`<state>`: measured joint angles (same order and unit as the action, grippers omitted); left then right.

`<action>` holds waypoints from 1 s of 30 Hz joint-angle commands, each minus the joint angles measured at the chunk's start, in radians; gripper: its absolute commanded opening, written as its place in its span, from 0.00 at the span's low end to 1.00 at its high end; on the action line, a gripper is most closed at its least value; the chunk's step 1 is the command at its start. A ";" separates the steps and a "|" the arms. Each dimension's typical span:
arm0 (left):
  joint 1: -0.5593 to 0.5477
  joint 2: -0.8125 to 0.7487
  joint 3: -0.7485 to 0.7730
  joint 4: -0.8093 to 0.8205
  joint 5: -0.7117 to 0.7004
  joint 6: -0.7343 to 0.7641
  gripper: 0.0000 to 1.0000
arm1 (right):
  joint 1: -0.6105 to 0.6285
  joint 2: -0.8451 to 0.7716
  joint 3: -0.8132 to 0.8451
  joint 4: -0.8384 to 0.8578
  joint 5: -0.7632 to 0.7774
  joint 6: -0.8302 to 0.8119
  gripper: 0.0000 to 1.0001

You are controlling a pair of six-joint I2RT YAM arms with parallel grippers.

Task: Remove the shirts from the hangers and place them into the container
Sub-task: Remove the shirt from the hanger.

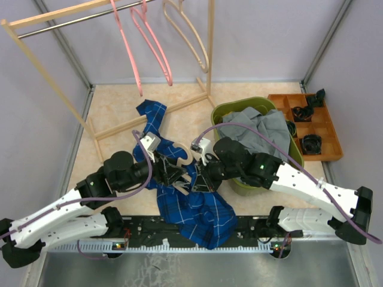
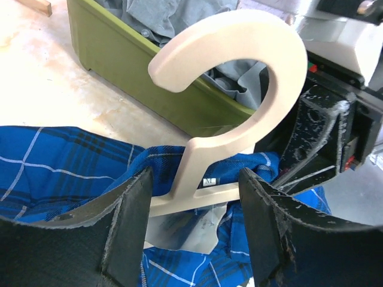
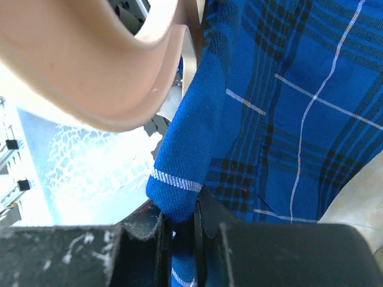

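While left gripper (image 2: pixel 192 186) is hanging spread, jaws flanking upright neck of pale wooden hanger (image 2: pixel 239 36) without touching, right gripper (image 3: pixel 179 234) is pinching blue checked shirt (image 3: pixel 287 89) alongside; olive-green container (image 2: pixel 119 57) lying beyond, holding grey shirt (image 2: pixel 161 18).

Shirt (image 1: pixel 263 128) in container (image 1: pixel 224 111); second shirt (image 1: pixel 197 215) left of it.

A blue shirt (image 1: pixel 200 218) is held up over the desk (image 1: pixel 251 89), a pale hanger (image 1: pixel 179 158) on it. A grey shirt (image 1: pixel 263 127) fills the green container (image 1: pixel 224 111).
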<state>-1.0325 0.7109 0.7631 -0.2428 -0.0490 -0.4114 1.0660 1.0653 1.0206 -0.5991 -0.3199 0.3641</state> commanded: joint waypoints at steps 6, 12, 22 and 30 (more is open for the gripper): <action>-0.003 0.101 0.061 -0.103 -0.046 0.065 0.44 | 0.008 -0.042 0.016 0.141 -0.067 0.022 0.00; -0.002 0.094 0.101 -0.173 -0.175 0.051 0.08 | 0.008 -0.056 0.039 0.075 0.078 0.044 0.31; -0.003 0.047 0.226 -0.578 -0.644 -0.195 0.00 | 0.009 -0.180 0.096 -0.099 0.320 0.064 0.66; -0.003 0.057 0.288 -0.621 -0.653 -0.205 0.00 | 0.009 -0.089 0.100 -0.107 0.384 0.061 0.66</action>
<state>-1.0363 0.7704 1.0107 -0.8295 -0.6670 -0.5987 1.0668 0.9169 1.0813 -0.6971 -0.0330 0.4290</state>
